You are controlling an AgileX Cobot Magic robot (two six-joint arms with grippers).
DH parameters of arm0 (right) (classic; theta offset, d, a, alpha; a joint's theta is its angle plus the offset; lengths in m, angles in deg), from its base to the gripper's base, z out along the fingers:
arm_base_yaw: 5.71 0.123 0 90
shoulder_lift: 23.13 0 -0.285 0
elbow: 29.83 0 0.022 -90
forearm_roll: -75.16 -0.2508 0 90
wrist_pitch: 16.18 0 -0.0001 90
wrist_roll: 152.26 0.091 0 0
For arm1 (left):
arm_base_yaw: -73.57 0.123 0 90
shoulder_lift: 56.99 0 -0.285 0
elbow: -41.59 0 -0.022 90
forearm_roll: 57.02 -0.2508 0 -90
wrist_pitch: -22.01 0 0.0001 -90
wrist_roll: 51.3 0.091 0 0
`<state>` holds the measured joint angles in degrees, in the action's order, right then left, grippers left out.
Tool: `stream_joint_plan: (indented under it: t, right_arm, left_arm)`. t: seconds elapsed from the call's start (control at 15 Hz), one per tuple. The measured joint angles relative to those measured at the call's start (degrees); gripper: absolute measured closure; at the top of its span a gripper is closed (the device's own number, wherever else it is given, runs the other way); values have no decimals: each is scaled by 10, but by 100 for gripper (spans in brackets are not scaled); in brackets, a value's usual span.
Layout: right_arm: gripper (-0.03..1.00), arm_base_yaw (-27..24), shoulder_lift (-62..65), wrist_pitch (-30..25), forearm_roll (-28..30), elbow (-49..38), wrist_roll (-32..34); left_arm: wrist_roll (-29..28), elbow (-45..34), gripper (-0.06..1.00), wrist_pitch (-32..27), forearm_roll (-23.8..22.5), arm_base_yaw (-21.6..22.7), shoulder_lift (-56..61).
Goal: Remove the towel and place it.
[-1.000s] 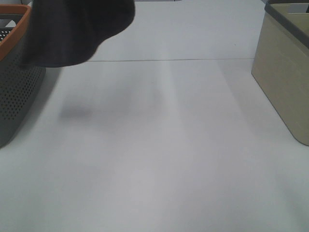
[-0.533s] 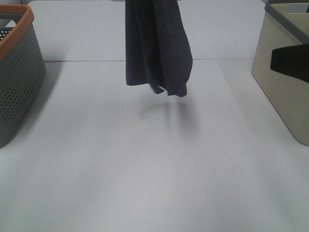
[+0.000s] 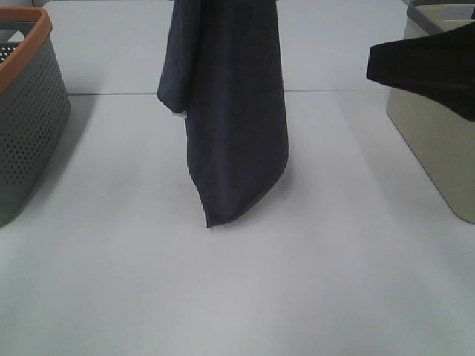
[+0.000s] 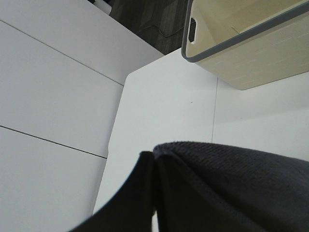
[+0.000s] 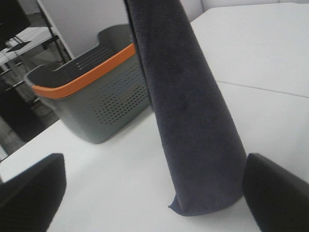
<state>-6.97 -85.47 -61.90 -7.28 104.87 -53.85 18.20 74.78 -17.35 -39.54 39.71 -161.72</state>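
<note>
The dark charcoal-navy towel (image 3: 234, 111) hangs straight down from above the top edge of the exterior view, over the middle of the white table (image 3: 237, 297). Its lower corner hangs above the table, and a small white tag shows at its left edge. My left gripper (image 4: 153, 203) is above that view; its wrist camera shows it shut on the towel (image 4: 231, 188), which covers the fingers. My right gripper (image 3: 415, 67) comes in from the right, apart from the towel. In the right wrist view it (image 5: 154, 193) is wide open and empty, facing the hanging towel (image 5: 193, 121).
A grey perforated basket with an orange rim (image 3: 26, 111) stands at the left edge, also in the right wrist view (image 5: 91, 96). A beige bin with a grey rim (image 3: 438, 141) stands at the right, also in the left wrist view (image 4: 251, 43).
The towel has swung from over the grey basket to the table's middle and dropped lower, but its corner still hangs above the table. My right gripper has come in from the right.
</note>
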Motion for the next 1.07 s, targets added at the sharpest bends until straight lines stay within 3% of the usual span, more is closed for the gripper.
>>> stream_joint_plan:
  t: [0.2, 0.6, 0.8, 0.87, 1.07]
  right_arm:
    - [1, 0, -23, -91, -24, 0, -46]
    - [1, 0, -57, -186, -105, 0, -46]
    - [1, 6, -60, -177, -116, 0, -48]
    - [1, 30, -65, -156, -127, 0, -62]
    - [1, 142, -113, -31, -163, 10, -155]
  left_arm:
    - [0, 0, 94, -1, 0, -8, 0]
    - [-27, 0, 94, 10, 2, -13, 0]
    - [-45, 0, 94, 10, 2, -13, 0]
    - [-48, 0, 94, 10, 2, -13, 0]
    - [-50, 0, 94, 9, 2, -13, 0]
